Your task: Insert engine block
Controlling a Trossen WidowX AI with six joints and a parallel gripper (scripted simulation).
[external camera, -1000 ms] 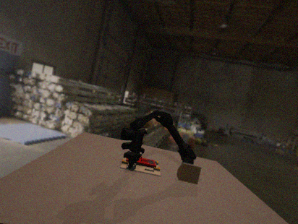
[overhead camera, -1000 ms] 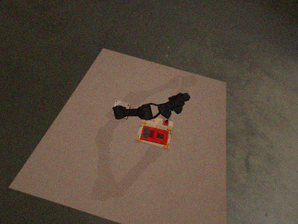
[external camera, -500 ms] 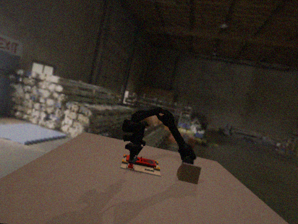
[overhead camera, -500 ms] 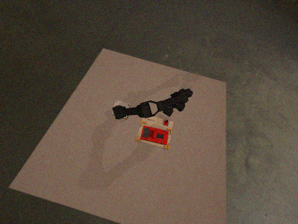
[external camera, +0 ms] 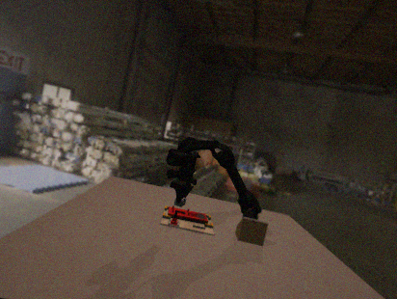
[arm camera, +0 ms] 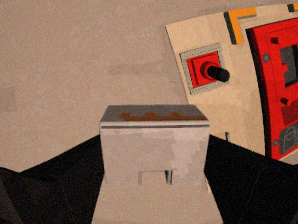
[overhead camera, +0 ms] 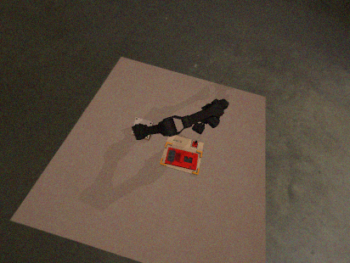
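Note:
My gripper (arm camera: 153, 143) (overhead camera: 143, 131) (external camera: 180, 200) is shut on the engine block (arm camera: 154, 141) (overhead camera: 143, 122), a pale grey box with a darker top and a small slot on its near face. The block sits between the two black fingers, lifted well off the table. The red car body (arm camera: 282, 76) (overhead camera: 182, 156) (external camera: 189, 214) lies flat on its beige base board (overhead camera: 185, 140) (external camera: 193, 226), to the right of the block in the wrist view. The opening shows as dark patches in the red body in the top view. The rib is too small to make out.
A small red square with a black knob (arm camera: 208, 70) (overhead camera: 194, 143) sits on the board's corner nearest the gripper. The arm (overhead camera: 200, 116) (external camera: 226, 161) reaches from its base block (external camera: 251, 231). The pale table top (overhead camera: 85, 178) ends in edges all round; stacked clutter stands far behind.

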